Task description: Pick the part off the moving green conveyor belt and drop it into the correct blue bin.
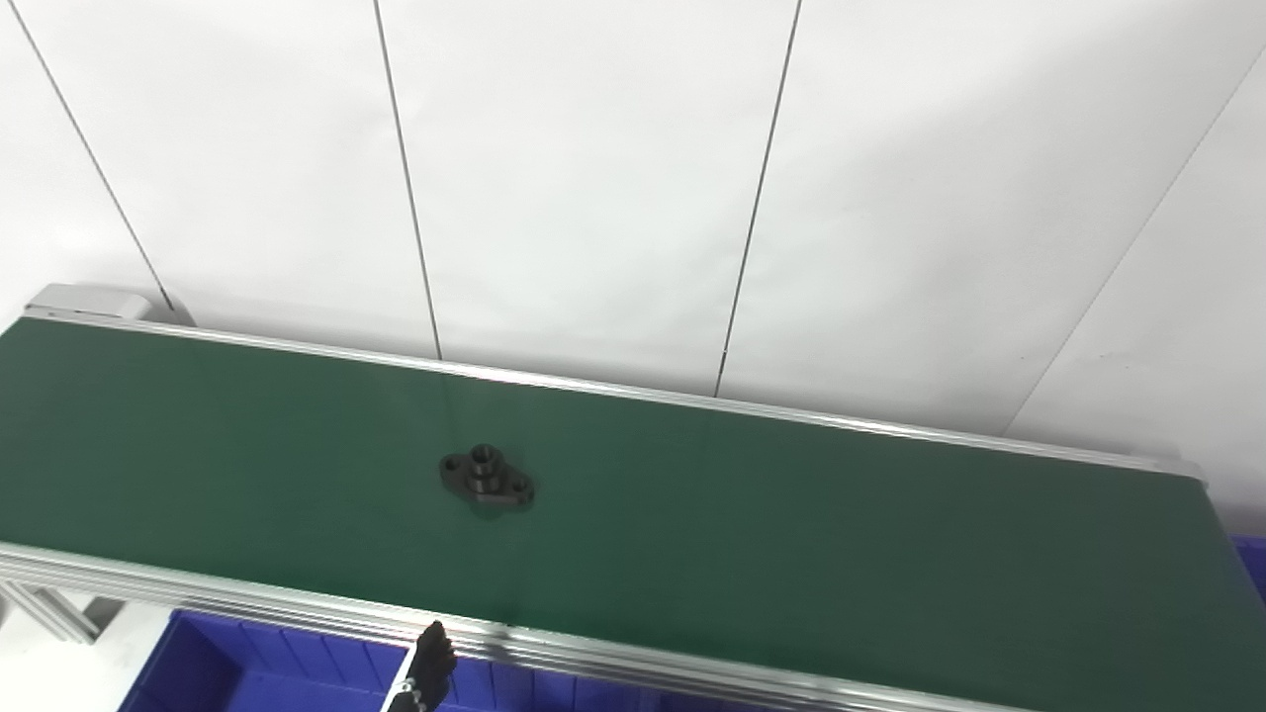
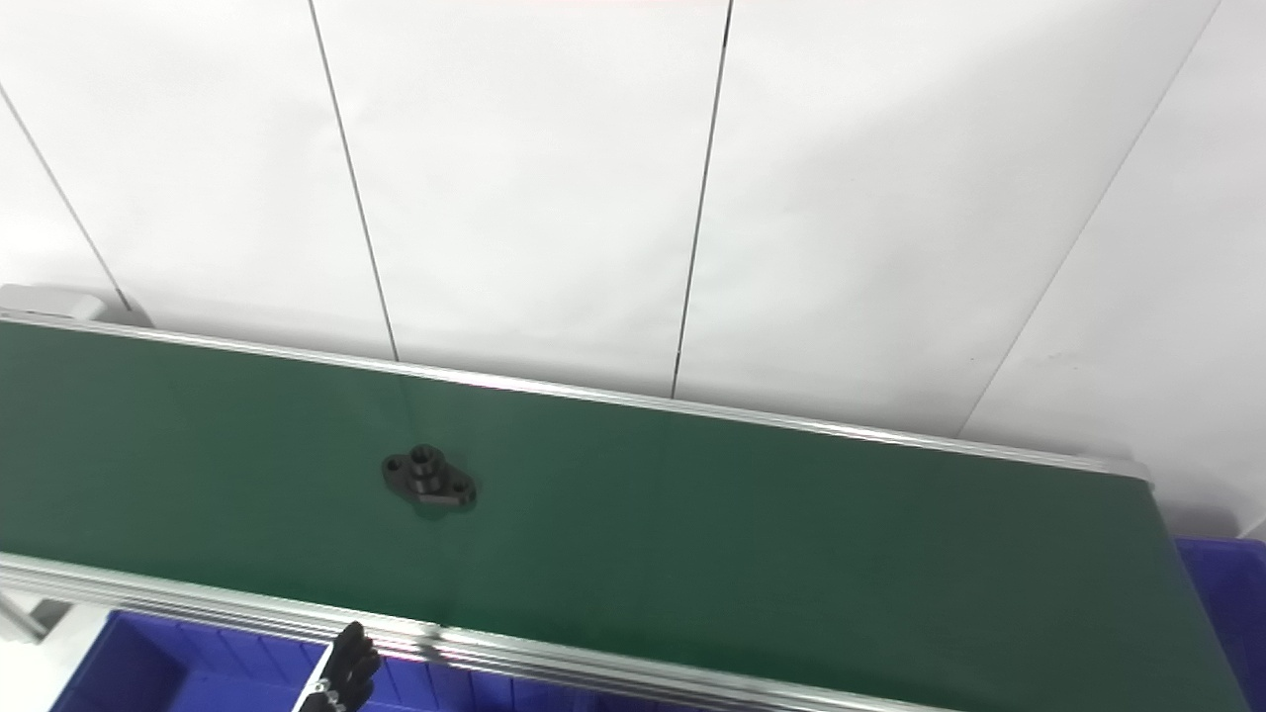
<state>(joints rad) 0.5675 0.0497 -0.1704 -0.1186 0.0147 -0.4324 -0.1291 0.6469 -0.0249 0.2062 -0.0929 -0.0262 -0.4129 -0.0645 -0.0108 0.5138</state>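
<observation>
At the bottom edge of my view, left of centre, only the dark fingertips of the left hand [image 1: 432, 661] show above the frame; I cannot tell whether its fingers are apart or together, and they hold nothing visible. The right hand is out of view. The fingertips stand over a blue bin [image 1: 247, 667], just below the near aluminium rail [image 1: 297, 605] of the conveyor, apart from the belt. Beyond the rail lies the green conveyor belt [image 1: 791, 534], running from left to right across the view. The part, a black oval flange [image 1: 486, 477] with a raised central boss and a bolt hole at each end, lies flat on the belt, up and slightly right of the fingertips, well apart from them. A second blue bin [image 2: 1221, 593] shows at the belt's right end. White wall panels [image 1: 593, 178] stand behind.
</observation>
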